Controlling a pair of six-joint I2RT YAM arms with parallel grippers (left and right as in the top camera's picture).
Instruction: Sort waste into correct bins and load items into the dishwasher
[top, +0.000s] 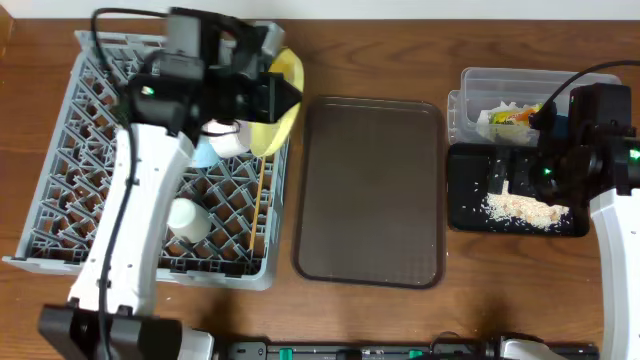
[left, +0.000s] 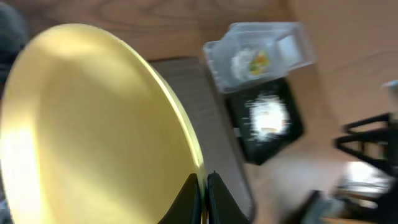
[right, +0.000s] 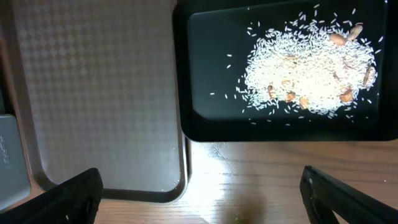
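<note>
The left pincer (left: 204, 186) is pressed together on the rim of the yellow plate (left: 93, 124). It holds the plate on edge over the far right corner of the grey rack (top: 50, 200), which fills the left end of the surface (top: 400, 40). A blue bowl (top: 203, 153) and chopsticks (top: 259, 200) lie in the rack just beside it.

The right pincer (right: 202, 193) is spread and empty over the near edge of the black tray (right: 180, 74) of rice (right: 305, 68), by the right edge. The wrapper (top: 515, 114) sits in the clear tub (top: 480, 80) at the far right corner.

The pinch on the rim looks thin, so the plate could swing or slip. Lowered askew, it might strike the bowl or tip off the rack's right side.

The surface is brown wood, with a brown tray (top: 370, 190) at its middle. Little of the room shows.
</note>
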